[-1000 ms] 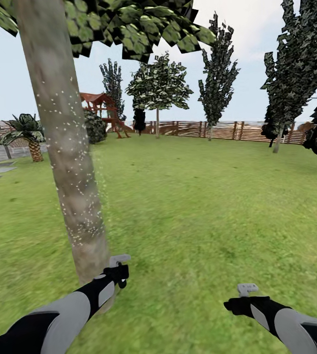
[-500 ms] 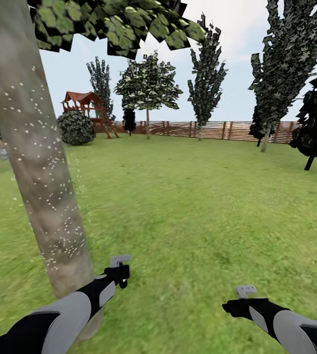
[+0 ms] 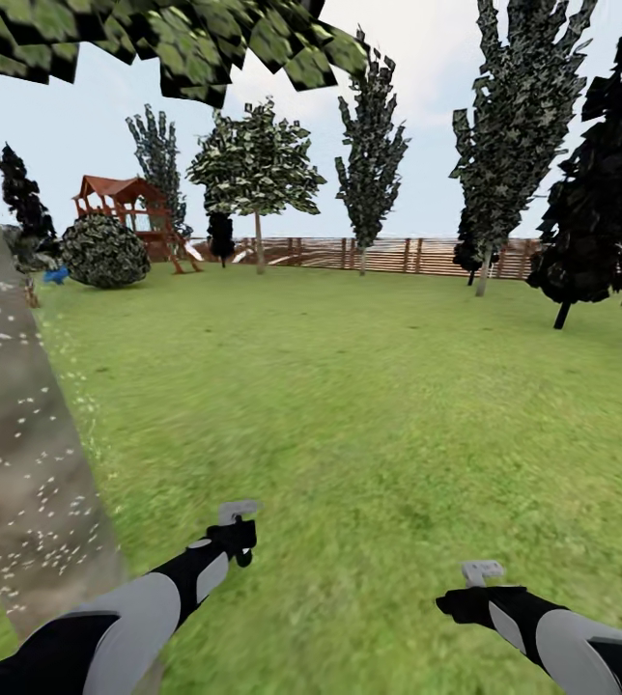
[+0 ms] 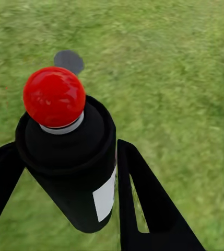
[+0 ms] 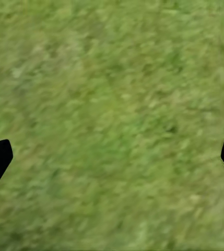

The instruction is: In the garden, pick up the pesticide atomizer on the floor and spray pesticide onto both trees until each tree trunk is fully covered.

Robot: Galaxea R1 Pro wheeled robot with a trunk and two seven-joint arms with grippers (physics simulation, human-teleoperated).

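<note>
Lawn (image 3: 369, 405), slat fence (image 3: 417, 256) behind.

The whole head view is turning to the right, so the tree trunk (image 3: 16, 483) with the white pesticide specks (image 3: 31, 502) is sliding toward the left edge and is now partly cut off. The wooden playset (image 3: 123, 208), the round bush (image 3: 104, 251) and the fence (image 3: 417, 256) are also shifting left in the picture, and a dark conifer (image 3: 591, 222) is coming further in at the far right.
</note>
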